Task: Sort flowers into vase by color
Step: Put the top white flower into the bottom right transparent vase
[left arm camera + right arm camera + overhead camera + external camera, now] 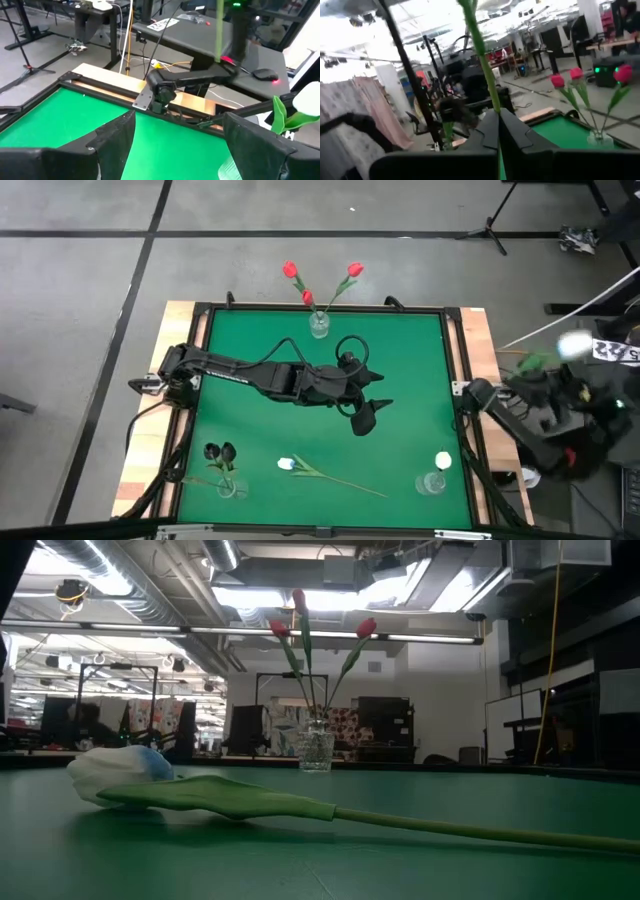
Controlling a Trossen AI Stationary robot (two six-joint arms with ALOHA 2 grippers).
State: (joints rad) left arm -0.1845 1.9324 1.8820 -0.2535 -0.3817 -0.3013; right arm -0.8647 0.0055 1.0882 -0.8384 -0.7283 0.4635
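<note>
**Left jaws** [367, 417]: released, spread wide, holding nothing. They hang over the middle of the green table [250, 340], at the end of the left arm, which is stretched across from its base.

**Right jaws** [498, 134]: clenched on a thin green stem [481, 50], which rises straight up between them. The arm is off the table's right edge. The flower's head looks pale in the high view but is too blurred to be sure.

**Loose flower**: one white tulip [286, 465] lies flat on the table's near side, its stem trailing toward the right. It is near the left jaws but not touching them.

**Red vase** [318, 326]: at the far edge, holding three red tulips [290, 270].

**Dark vase** [229, 487]: at the near left corner, holding near-black tulips [219, 451].

**White vase** [433, 481]: at the near right corner, holding one white tulip [443, 461].

**Step in hand (judged)**: pick up the lying white tulip and take it to the white vase.

**Method**:
- Come down with the jaws across the stem, not along it.
- Grip partway along the bare stem, clear of the head and the leaf.
- Close firmly, because the stem is thin and could slip or turn.
- Lift until the stem hangs upright, with its cut end lowest.
- Lower the cut end into the glass mouth without knocking the light vase or the tulip already in it.
- Keep clear of the right arm while it carries its own flower.
</note>
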